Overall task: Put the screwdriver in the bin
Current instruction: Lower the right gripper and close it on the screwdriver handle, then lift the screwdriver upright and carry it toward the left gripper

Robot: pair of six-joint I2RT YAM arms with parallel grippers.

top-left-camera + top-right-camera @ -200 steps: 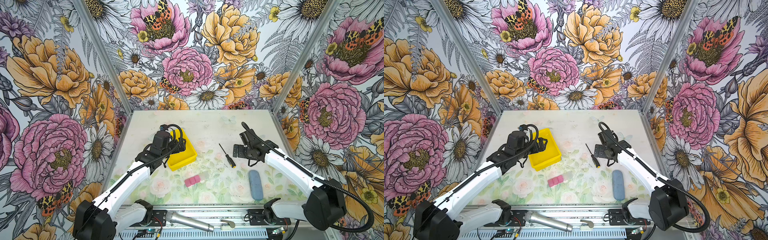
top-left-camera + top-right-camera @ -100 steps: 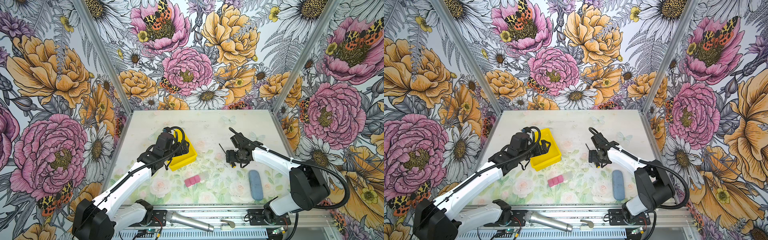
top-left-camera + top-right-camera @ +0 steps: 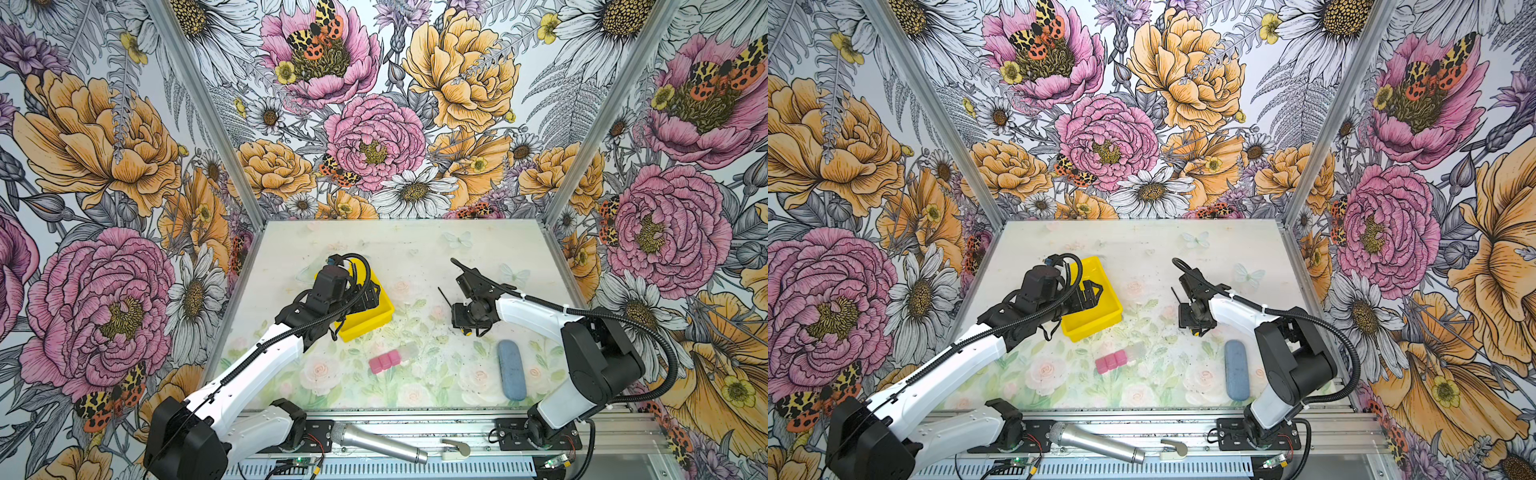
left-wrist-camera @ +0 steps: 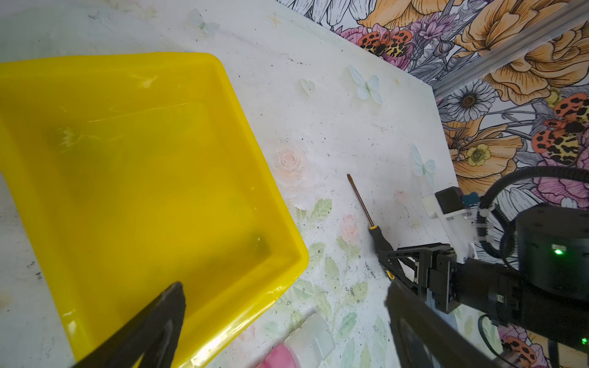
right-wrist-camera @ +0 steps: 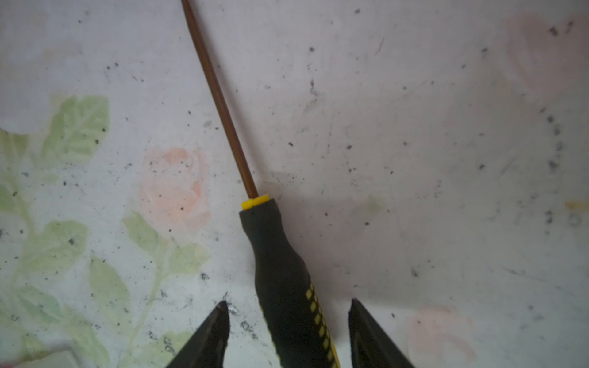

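The screwdriver (image 5: 280,270) lies flat on the table, with a thin brown shaft and a black handle with yellow dots. My right gripper (image 5: 288,306) is down over the handle, open, one finger on each side with a gap to each. In both top views the right gripper (image 3: 461,322) (image 3: 1187,322) hides most of the handle; the shaft (image 3: 444,293) and the yellow butt stick out. The yellow bin (image 3: 361,326) (image 3: 1096,316) (image 4: 143,159) stands to the left, with nothing in it. My left gripper (image 4: 285,286) (image 3: 368,297) hovers wide open over the bin's right corner.
Pink blocks (image 3: 384,360) with a clear piece (image 3: 405,351) lie in front of the bin. A blue oblong case (image 3: 512,370) lies at the front right, near the right arm's base. A silver microphone (image 3: 376,442) rests on the front rail.
My right arm swung left and came down over the screwdriver's handle, and its jaws have narrowed around it. The left arm shifted slightly over the bin.
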